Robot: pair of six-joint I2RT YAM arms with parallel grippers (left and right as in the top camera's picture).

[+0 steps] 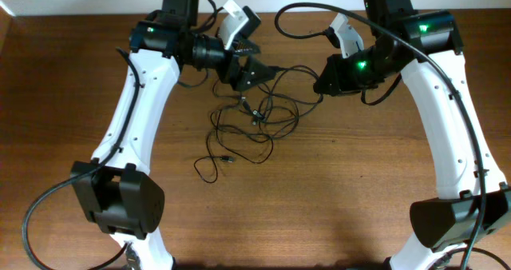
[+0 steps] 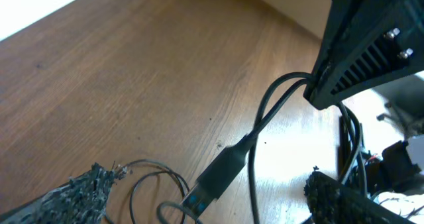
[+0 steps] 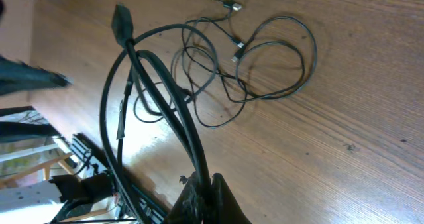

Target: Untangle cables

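From overhead, the thin black cables (image 1: 254, 114) are lying in loose, overlapping loops on the brown wooden table (image 1: 359, 182). The heap is sitting at about 6 o'clock from the left claw (image 1: 249, 62) and 8 o'clock from the right claw (image 1: 323, 82), with a few strands stretching up between the two. That view is not showing the grip itself, which the wrist cameras are filling in. The right wrist view is showing the right claw (image 3: 202, 192) pinching narrow on a bundle of strands, which are running out toward 11 o'clock and ending in a small black plug (image 3: 121, 22). The slack loops (image 3: 291, 85) are lying beyond at 1 o'clock. The left wrist view is showing the left claw's rough grey pads (image 2: 83, 194) standing wide apart. A black plug with a blue tongue (image 2: 215, 177) is lying between them, its cord rising toward a black ribbed block (image 2: 368, 48) at 2 o'clock.
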